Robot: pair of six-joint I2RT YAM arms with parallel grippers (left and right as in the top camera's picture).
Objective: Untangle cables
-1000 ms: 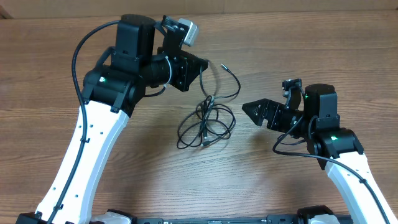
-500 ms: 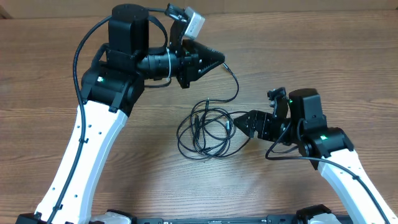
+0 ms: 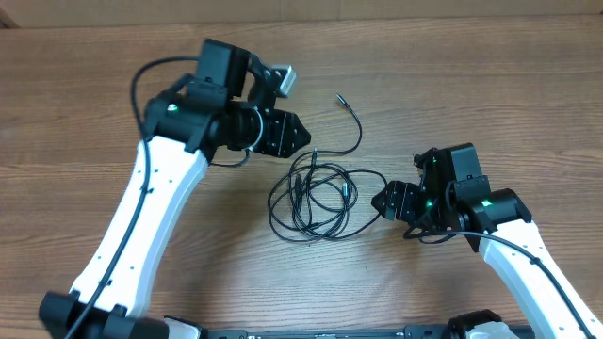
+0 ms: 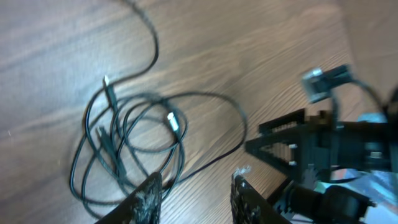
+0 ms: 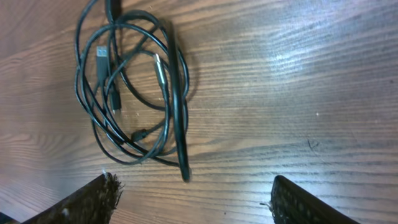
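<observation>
Thin black cables (image 3: 316, 193) lie in a tangled bundle of loops on the wooden table, mid-view. One loose end (image 3: 339, 96) trails up and away from the bundle. My left gripper (image 3: 300, 135) is open and empty, just up-left of the bundle. In the left wrist view its fingers (image 4: 194, 183) frame bare wood, with the loops (image 4: 143, 137) and a silver-tipped plug (image 4: 173, 121) ahead. My right gripper (image 3: 382, 200) is open and empty at the bundle's right edge. In the right wrist view its fingers (image 5: 194, 190) sit just short of the loops (image 5: 130, 93).
The wooden table (image 3: 490, 85) extends on all sides of the bundle. The right arm's body (image 4: 323, 146) shows in the left wrist view beyond the cables. A thicker black cable loops over the left arm (image 3: 141, 80).
The left gripper has drawn back down and left, away from the loose cable end, which now lies free on the table. The right gripper has shifted slightly down beside the bundle.
</observation>
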